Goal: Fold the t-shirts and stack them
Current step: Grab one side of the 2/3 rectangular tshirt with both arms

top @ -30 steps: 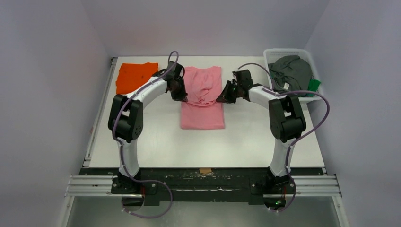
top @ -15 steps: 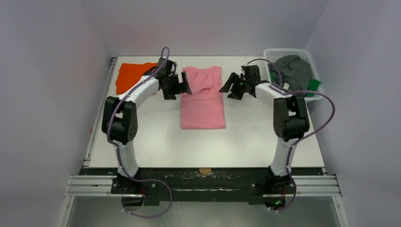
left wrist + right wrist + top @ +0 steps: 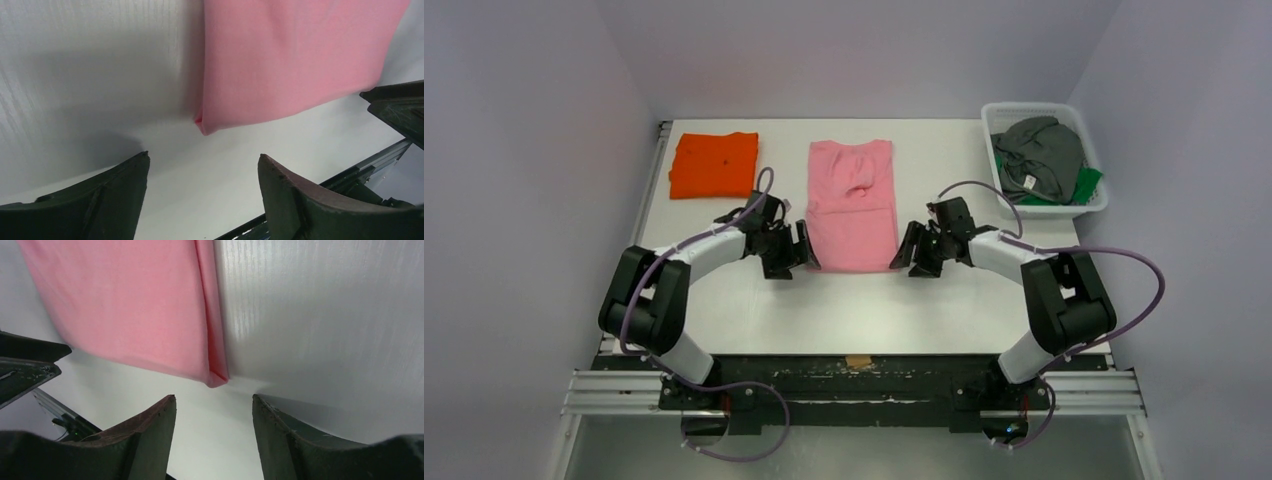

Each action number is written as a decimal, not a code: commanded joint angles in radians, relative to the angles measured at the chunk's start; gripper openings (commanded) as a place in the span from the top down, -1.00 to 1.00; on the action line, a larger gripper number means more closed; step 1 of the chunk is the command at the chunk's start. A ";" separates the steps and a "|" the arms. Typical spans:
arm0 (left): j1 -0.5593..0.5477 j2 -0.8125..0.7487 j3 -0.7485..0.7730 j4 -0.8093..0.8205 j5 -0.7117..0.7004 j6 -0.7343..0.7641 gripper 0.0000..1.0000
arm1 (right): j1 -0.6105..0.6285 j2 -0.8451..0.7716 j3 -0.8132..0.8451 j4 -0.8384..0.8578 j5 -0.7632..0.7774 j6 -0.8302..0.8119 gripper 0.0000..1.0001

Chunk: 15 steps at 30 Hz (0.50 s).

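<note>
A light pink t-shirt lies as a long folded strip in the middle of the table, with a small rumple near its far end. My left gripper is open, low over the table just outside the shirt's near left corner. My right gripper is open at the near right corner. Neither gripper holds anything; bare table shows between the jaws of the left gripper and of the right gripper. A folded orange t-shirt lies at the far left.
A white mesh basket stands at the far right with a dark grey shirt and a green one bunched inside. The enclosure's walls rise on three sides. The black rail runs along the table's near edge.
Both grippers have let go of the pink shirt's far part, opened, and come back toward the near edge to its near corners. The shirt now lies flat.
</note>
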 commanded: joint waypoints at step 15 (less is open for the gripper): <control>-0.054 0.180 0.048 0.112 -0.019 -0.056 0.52 | 0.076 0.065 -0.037 0.077 0.113 0.032 0.25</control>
